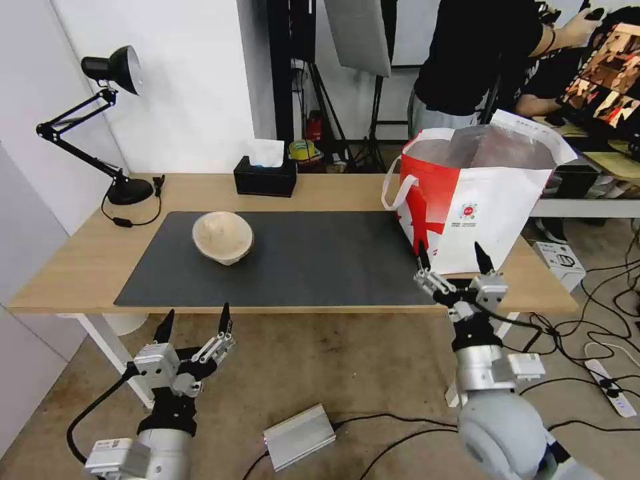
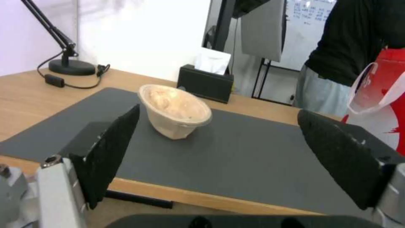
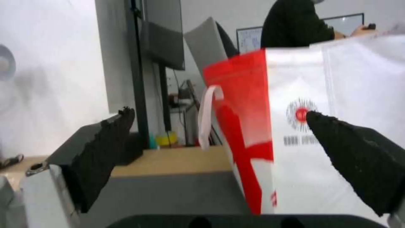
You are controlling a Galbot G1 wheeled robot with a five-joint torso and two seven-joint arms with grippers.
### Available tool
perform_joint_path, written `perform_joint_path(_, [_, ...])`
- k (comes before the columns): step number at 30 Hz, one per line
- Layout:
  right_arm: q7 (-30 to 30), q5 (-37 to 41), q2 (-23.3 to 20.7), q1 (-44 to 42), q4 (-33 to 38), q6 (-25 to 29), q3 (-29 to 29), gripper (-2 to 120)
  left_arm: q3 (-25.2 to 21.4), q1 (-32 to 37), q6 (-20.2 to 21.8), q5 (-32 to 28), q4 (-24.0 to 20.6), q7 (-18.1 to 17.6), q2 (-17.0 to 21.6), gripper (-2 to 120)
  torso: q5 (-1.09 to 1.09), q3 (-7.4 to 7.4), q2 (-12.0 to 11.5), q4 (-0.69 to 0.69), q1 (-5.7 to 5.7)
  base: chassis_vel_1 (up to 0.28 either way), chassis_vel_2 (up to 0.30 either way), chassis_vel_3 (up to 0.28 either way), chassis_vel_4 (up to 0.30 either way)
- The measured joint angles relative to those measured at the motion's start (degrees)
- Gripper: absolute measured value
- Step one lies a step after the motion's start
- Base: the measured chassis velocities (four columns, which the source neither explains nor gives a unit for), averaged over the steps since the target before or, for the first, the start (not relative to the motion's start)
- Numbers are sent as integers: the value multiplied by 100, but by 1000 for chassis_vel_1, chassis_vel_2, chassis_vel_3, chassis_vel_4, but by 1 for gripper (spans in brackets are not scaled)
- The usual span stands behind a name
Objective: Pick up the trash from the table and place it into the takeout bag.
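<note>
the one piece of trash you have on the table (image 1: 80,267) is the beige bowl (image 1: 223,237), sitting on the left part of the dark mat (image 1: 313,263) and standing upright, its mouth facing up. judge it light and thin-walled: paper-like, so it will probably flex or crumple if you squeeze hard, and it could skid on the mat if you only nudge it. the rim looks like the stiffest part; take hold across the rim or pinch one wall just under it, with gentle force. there seem to be smears of food inside, so expect the inner face to be a bit slick.

your left gripper hangs above and in front of the table edge, fingers spread wide, empty, facing the bowl. your right gripper (image 1: 455,257) is up at the near right edge, fingers also wide apart and empty, just in front of the takeout bag (image 1: 480,200).

the bag stands upright on the right end with its mouth open; its soft walls and loop handle (image 1: 393,187) may fold in when you drop something. the black tissue box (image 1: 265,176) and the desk lamp (image 1: 107,127) sit at the back, well apart from the bowl. the mat between bowl and bag is free, so nothing stands in your left arm's way.
</note>
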Motion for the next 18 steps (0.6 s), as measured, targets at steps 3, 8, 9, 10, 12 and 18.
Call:
perform_joint_path(3, [-16, -194, 101, -257, 0, 68, -44, 100, 10, -7, 1, -10, 2, -3, 12, 100, 0, 0, 0, 0, 0, 0, 0, 0, 0])
perform_joint_path(8, [-38, -359, 155, -523, 0, 110, -119, 100, 11, -11, 5, -24, 2, -15, 29, 100, 0, 0, 0, 0, 0, 0, 0, 0, 0])
perform_joint_path(9, [-53, -407, 163, -604, -2, 130, -140, 100, 9, -12, 6, -33, 2, -19, 35, 100, 0, 1, 0, 0, 0, 0, 0, 0, 0])
perform_joint_path(10, [-67, -445, 169, -671, -5, 149, -153, 100, 9, -12, 7, -36, 2, -20, 38, 100, 0, 0, 0, 0, 0, 0, 0, 0, 0])
perform_joint_path(12, [-99, -521, 193, -818, -23, 184, -189, 100, 8, -14, 9, -39, 4, -32, 41, 100, 0, 0, -1, 0, 0, 0, 0, 0, 0])
perform_joint_path(18, [-126, -676, 279, -1025, -73, 244, -289, 100, 16, -16, 11, -40, 6, -37, 29, 100, 0, 0, -1, 0, 0, 0, 0, 0, 0])
